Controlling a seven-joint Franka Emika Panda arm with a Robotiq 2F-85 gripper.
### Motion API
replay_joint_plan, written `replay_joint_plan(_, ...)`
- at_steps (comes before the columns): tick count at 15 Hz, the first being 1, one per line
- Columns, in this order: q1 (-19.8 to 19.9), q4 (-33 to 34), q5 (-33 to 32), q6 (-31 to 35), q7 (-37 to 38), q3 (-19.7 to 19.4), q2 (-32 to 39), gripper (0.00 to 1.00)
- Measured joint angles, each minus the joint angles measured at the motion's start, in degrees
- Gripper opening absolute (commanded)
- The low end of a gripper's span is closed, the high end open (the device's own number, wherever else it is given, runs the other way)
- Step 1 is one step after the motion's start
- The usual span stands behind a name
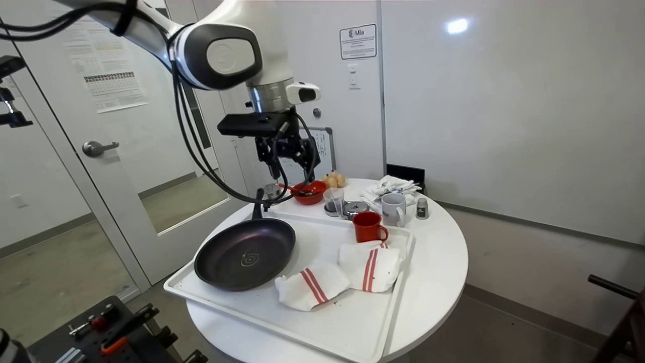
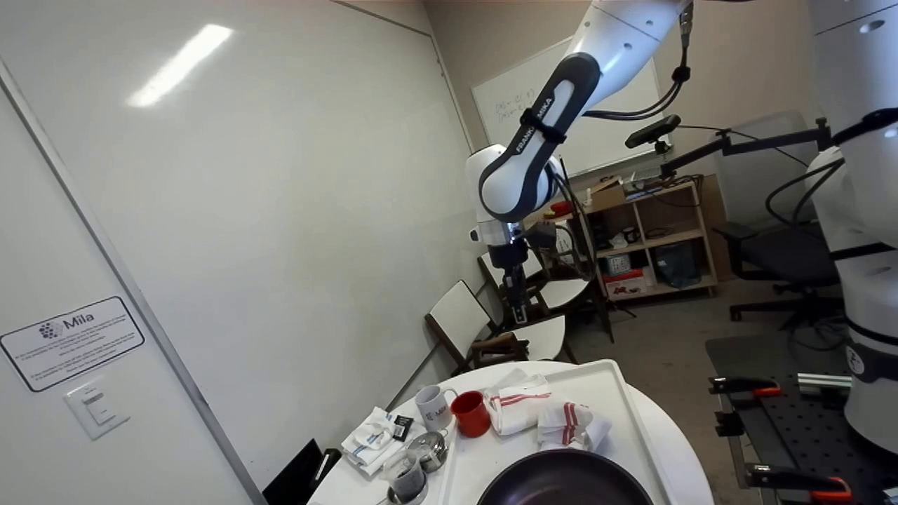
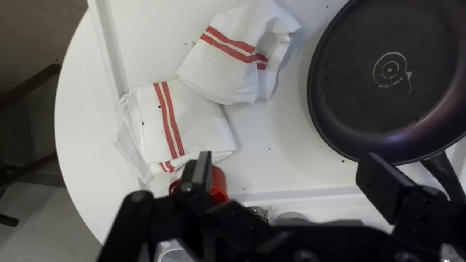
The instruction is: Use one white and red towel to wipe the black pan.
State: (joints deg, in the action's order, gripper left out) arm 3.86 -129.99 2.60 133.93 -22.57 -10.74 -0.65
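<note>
Red-striped white cloth meets you first at the left of the wrist view: a folded towel (image 3: 198, 120), left of centre, stripes running nearly up and down the frame, with the red mug (image 3: 219, 178) close by its lower edge and partly hidden by the jaws, so a grasp there could knock it. At upper centre lies the rumpled towel (image 3: 225, 69), its corner meeting the folded one, stripes slanting down to the right, no clear long axis; it looks your better pick, being nearer the black pan (image 3: 386, 80) and showing a loose fold on its right side. Your gripper (image 3: 285, 169) sits along the bottom of the frame, jaws spread wide from left to right with nothing between them, their gap over bare tray (image 3: 262, 163); in both exterior views it hangs well clear of both cloths. Your move turns on this: the rumpled towel lies up the frame and a little left of that gap, so you will likely shift that way, then descend. That pan stands at upper right, cut off by the frame's edge, no cloth touching it, its handle (image 3: 442, 174) running towards the lower right corner
</note>
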Motion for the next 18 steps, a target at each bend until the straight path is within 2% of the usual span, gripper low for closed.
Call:
replay_joint_plan(10,6.2,17.3,16.7,-0.1,0.4,3.6,17.1,1.00)
replay_joint_plan(14,8.0,22.9,16.7,-0.1,4.3,4.2,23.6,1.00)
replay_joint_plan(18,8.2,26.0,11.5,-0.3,10.9,3.5,28.6,1.00)
